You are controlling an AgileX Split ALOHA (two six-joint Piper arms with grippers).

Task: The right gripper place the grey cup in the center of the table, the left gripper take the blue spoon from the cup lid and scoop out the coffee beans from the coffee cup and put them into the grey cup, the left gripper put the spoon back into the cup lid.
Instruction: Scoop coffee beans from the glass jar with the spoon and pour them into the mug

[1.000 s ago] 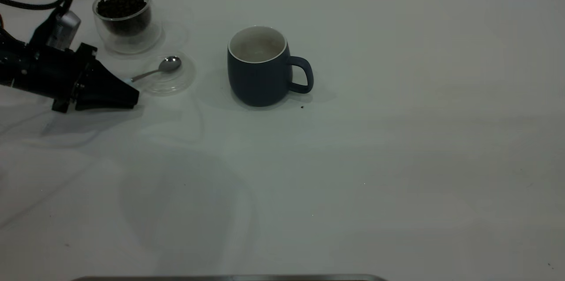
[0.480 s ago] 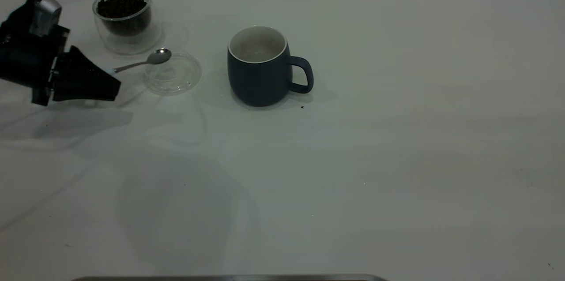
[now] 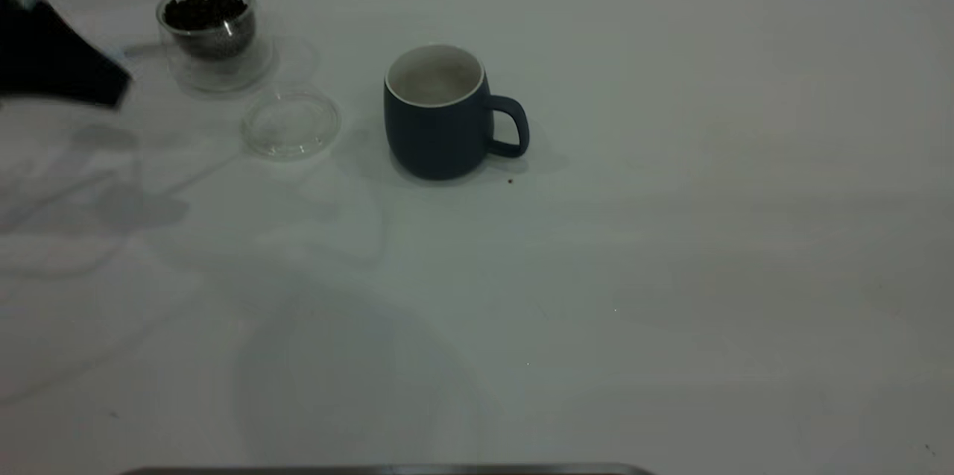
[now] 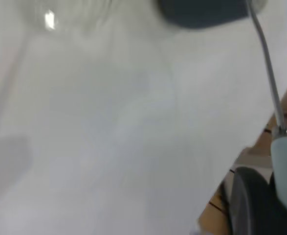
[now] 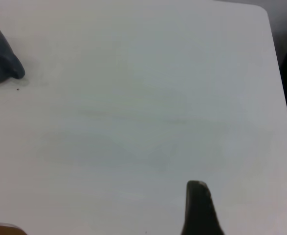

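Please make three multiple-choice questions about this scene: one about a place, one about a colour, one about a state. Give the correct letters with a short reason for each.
1. Where does the small flat clear glass cup lid lie?
A. On top of the glass cup
B. On the table between the glass cup and the mug
C. Inside the mug

2. What colour is the inside of the rounded dark blue-grey mug?
A. White
B. Red
C. Black

3. What is the state of the small teaspoon with a pale blue handle?
A. Lying in the lid
B. Held by the left gripper, off the lid
C. Standing in the mug

Answers:
1 B: the exterior view shows the lid on the white table, between the clear glass coffee cup and the mug.
2 A: the mug's inside is white.
3 B: the lid is empty, and the left wrist view shows the jaws holding the handle.
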